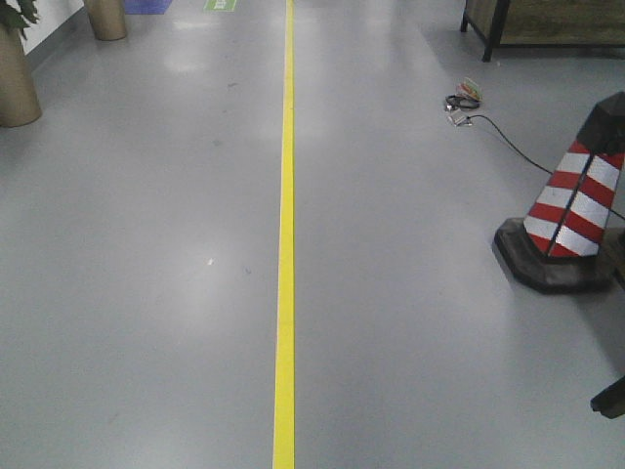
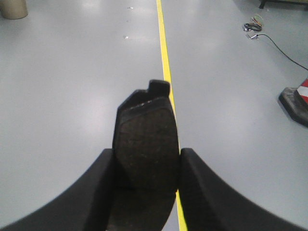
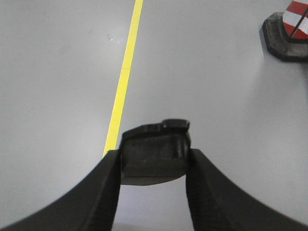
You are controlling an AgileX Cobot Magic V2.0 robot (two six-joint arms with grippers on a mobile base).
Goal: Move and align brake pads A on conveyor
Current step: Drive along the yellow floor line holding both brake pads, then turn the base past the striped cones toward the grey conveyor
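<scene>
A glossy grey floor [image 1: 146, 254] fills every view, split by one yellow line [image 1: 284, 244] that serves as my landmark; no conveyor shows anywhere, so I judge I am in transit with the load. Right of the line stands a red-and-white striped cone [image 1: 576, 210] on a black base, and beyond it a black cable [image 1: 508, 137] trails from a small coil. Left of the line, far back, sit two tan planters [image 1: 15, 78].

My left gripper [image 2: 147, 163] has its jaws clamped on a brake pad [image 2: 147, 139], held on end directly over the line, its gritty dark face toward the camera and a stepped metal tab at the top. My right gripper [image 3: 154, 159] has its jaws clamped on a second brake pad [image 3: 155, 151], hanging just right of the line, seen edge-on: a thick, rounded charcoal slab with a darker lip along its top.

The risk, as I judge it: both pads are pinched by their narrow edges between smooth black curved fingers [image 2: 96, 192], and any jolt could let a heavy pad pivot or slip to the hard floor, chipping the friction face. The cone and cable lie close right of the line and could snag me if I drift that way.
</scene>
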